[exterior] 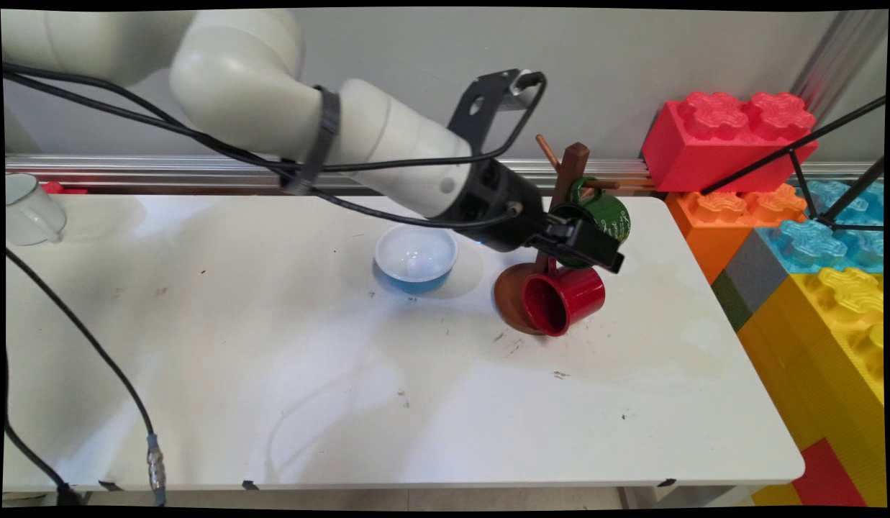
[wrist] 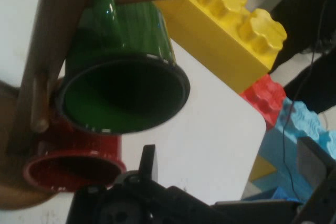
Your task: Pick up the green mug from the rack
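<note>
The white table (exterior: 387,403) carries all items and extends beneath and in front of the gripper (exterior: 585,244). Stacked toy bricks in red, orange, blue and yellow (exterior: 833,288) stand beyond the table edge, on the far side of the gripper from the arm. The gripper is positioned at the wooden mug tree (exterior: 568,180), whose round brown base (exterior: 509,295) rests on the table just below the gripper. A green mug (exterior: 606,212) hangs on a peg of the tree, directly at the gripper; in the hand view its open mouth (wrist: 123,98) faces the camera, just above the visible finger (wrist: 148,162). That finger stands close below the green rim, and the second finger shows only at the right edge of the hand view, well apart from the first: the jaws are spread and clamp nothing. A red mug (exterior: 563,301) hangs below the green mug, under the gripper, against the base. A blue bowl with a white interior (exterior: 416,259) sits on the table near the wrist, on the arm side. A white mug (exterior: 29,208) stands far behind the arm at the table's opposite end.
</note>
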`<move>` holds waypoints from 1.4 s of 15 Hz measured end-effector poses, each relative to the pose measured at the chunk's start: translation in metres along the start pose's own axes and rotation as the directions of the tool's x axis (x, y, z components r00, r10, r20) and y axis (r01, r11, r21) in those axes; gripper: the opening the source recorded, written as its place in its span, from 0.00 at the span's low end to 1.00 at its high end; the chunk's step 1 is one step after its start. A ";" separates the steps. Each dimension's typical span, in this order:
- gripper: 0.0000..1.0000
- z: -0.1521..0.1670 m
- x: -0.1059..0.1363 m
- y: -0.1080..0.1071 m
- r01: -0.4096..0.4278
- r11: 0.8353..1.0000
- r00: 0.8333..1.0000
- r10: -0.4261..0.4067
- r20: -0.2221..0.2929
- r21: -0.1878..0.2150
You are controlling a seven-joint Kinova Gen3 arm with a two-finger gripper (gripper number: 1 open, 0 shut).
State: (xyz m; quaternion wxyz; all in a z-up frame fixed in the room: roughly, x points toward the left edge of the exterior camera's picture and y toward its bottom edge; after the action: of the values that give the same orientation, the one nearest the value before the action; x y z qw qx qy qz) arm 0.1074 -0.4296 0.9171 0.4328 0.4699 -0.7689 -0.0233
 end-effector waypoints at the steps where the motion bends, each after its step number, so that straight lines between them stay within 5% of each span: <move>1: 1.00 0.004 0.001 0.001 0.006 1.000 1.000 -0.006 -0.006 0.004; 12: 1.00 0.045 0.016 0.012 0.064 0.998 0.994 -0.062 -0.086 0.025; 21: 1.00 0.052 0.015 0.012 0.089 0.995 0.991 -0.085 -0.101 0.042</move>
State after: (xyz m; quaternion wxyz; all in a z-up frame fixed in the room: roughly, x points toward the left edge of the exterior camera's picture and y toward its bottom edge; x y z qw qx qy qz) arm 0.0600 -0.4529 0.8994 0.4581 0.5135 -0.7256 -0.0008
